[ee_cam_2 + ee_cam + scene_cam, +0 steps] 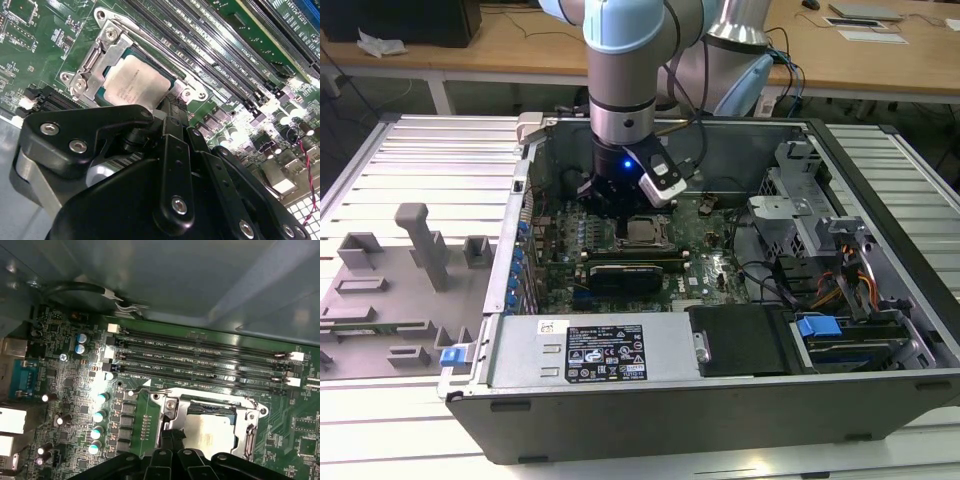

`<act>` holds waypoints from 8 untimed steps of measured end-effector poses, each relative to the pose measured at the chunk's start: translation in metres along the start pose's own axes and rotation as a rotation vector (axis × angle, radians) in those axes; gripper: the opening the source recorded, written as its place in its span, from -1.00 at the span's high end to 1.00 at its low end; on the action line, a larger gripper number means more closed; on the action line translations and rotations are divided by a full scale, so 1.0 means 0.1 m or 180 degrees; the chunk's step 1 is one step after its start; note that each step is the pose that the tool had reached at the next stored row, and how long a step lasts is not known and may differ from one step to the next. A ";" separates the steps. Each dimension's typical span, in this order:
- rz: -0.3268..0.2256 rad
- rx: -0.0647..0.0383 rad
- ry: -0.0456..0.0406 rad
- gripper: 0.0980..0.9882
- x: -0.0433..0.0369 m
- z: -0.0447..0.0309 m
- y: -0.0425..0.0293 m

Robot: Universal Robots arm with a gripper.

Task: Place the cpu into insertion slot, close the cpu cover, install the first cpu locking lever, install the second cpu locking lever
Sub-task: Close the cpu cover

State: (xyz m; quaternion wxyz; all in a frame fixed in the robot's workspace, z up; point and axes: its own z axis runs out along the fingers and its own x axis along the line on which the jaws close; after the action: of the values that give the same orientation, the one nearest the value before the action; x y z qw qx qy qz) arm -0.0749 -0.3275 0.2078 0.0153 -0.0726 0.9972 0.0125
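Second wrist view: the gripper (172,104), jaws pressed together, tips the cpu cover (93,61) edge; the cpu (134,82) lies just beyond.

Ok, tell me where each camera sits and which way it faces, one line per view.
Exterior view: off the arm, above the open computer case, looking down into it; shows the arm and gripper over the motherboard.
First wrist view: on the wrist, looking along the gripper at the cpu and memory slots.
Second wrist view: on the wrist, looking past the gripper at the cpu.
Both wrist views share cpu, cpu cover, gripper.
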 end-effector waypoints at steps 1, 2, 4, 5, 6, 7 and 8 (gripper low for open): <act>0.0000 -0.0007 -0.0002 0.98 -0.001 0.000 -0.001; 0.0000 -0.0017 -0.0003 0.98 -0.003 0.000 -0.001; 0.0000 -0.0050 -0.0010 0.98 -0.006 0.000 -0.002; 0.0000 -0.0070 -0.0014 0.98 -0.006 0.001 -0.002; 0.0001 -0.0099 -0.0020 0.98 -0.007 0.000 -0.002; 0.0002 -0.0110 -0.0022 0.98 -0.006 0.000 -0.001; 0.0002 -0.0110 -0.0022 0.98 -0.007 0.001 -0.001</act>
State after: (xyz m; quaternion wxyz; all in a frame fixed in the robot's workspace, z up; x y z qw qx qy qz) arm -0.0743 -0.3275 0.2077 0.0175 -0.0726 0.9968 0.0301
